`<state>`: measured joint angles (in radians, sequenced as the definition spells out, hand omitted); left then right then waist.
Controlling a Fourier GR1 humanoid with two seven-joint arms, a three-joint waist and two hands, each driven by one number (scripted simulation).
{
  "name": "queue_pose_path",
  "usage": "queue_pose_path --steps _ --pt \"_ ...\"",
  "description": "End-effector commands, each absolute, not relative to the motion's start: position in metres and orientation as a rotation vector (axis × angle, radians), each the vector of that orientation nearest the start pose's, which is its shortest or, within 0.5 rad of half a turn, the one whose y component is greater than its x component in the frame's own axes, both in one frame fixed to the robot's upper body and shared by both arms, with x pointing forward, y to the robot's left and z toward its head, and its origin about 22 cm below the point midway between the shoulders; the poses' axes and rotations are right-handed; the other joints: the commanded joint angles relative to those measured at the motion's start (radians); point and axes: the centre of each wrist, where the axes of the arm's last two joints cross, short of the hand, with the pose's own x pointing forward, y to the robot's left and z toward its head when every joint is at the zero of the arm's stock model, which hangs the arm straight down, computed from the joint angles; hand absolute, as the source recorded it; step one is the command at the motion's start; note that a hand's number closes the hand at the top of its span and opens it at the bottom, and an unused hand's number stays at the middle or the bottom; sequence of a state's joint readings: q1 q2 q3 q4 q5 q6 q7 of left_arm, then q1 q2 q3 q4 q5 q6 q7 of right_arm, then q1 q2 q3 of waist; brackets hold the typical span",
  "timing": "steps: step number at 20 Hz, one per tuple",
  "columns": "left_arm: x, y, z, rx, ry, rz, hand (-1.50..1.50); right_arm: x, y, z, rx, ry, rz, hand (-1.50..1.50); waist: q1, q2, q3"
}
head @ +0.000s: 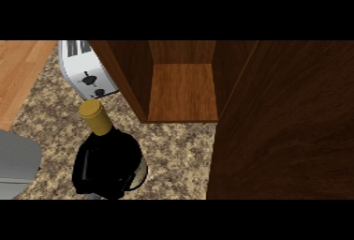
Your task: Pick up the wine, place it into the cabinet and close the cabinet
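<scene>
**Wine bottle in the left hand, before the open cabinet**

Nearest to you, at the lower edge, the left hand is curling its black fingers round the dark body of the wine bottle and is hiding most of it. Only the neck with the gold cap is sticking out, pointing away from you. You cannot tell if the bottle is touching the speckled counter.

At the left edge a grey object is showing. A strip of bare counter is lying right of the bottle, and the cabinet door is bounding it.

Farther on, the cabinet is standing open, its shelf edge beyond and right of the cap. The toaster is sitting just behind the cap, beside the cabinet's left wall.
</scene>
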<state>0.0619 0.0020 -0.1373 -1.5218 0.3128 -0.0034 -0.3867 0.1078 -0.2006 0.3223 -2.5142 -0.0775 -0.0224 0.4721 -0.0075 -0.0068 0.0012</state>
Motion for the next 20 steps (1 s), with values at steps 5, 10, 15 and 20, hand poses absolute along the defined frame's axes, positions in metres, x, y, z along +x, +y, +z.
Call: queue_pose_path --steps 5,10,15,20 --pt "0.242 0.145 0.053 -0.319 -1.814 0.233 1.50 0.087 -0.208 0.209 0.344 -1.926 0.294 -1.50 -0.015 0.000 0.000" --pt "0.259 0.110 0.060 -0.297 -1.730 0.256 1.50 0.106 -0.213 0.196 0.318 -1.936 0.276 -1.50 -0.012 0.005 0.000" --pt "0.290 0.109 0.082 -0.246 -1.717 0.244 1.50 0.095 -0.213 0.210 0.336 -1.923 0.318 -1.50 -0.007 0.005 -0.001" --pt "0.307 0.102 0.055 -0.189 -1.710 0.227 1.50 0.093 -0.221 0.211 0.331 -1.935 0.325 -1.50 -0.013 0.007 -0.001"
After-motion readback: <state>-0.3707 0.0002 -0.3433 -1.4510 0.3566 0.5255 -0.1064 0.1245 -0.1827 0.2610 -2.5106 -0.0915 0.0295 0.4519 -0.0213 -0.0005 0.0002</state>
